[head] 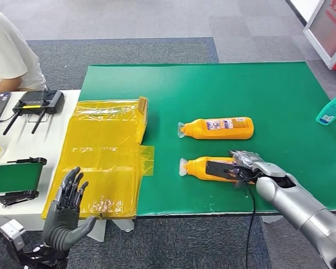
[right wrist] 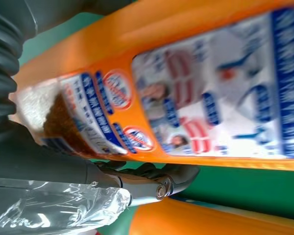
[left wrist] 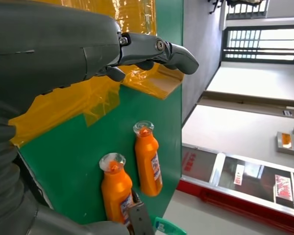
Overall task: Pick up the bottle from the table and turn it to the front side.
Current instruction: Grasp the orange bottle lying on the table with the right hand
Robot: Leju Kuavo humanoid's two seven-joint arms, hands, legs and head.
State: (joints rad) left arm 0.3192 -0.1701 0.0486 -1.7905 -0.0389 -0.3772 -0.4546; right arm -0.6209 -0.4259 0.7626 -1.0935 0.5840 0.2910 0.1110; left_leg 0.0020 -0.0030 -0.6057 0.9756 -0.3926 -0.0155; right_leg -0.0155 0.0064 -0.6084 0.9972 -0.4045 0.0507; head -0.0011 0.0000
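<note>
Two orange bottles lie on the green mat (head: 284,101), caps pointing left. The far bottle (head: 217,128) shows its white label upward. My right hand (head: 242,165) grips the base half of the near bottle (head: 196,168), dark fingers lying across its top. In the right wrist view this bottle (right wrist: 212,83) is blurred and close, label towards the camera, with one of my fingers (right wrist: 157,178) curled along its side; the other bottle (right wrist: 219,220) lies just beyond. My left hand (head: 69,204) is open, fingers spread, raised at the table's near left edge. The left wrist view shows both bottles (left wrist: 115,188) (left wrist: 147,156) cap-on.
A crumpled yellow plastic bag (head: 103,151) covers the mat's left end. A teal bottle (head: 332,109) lies at the right edge. On the white table to the left sit a black device with antennas (head: 39,102) and a small green-topped stand (head: 14,176). A person (head: 10,50) sits far left.
</note>
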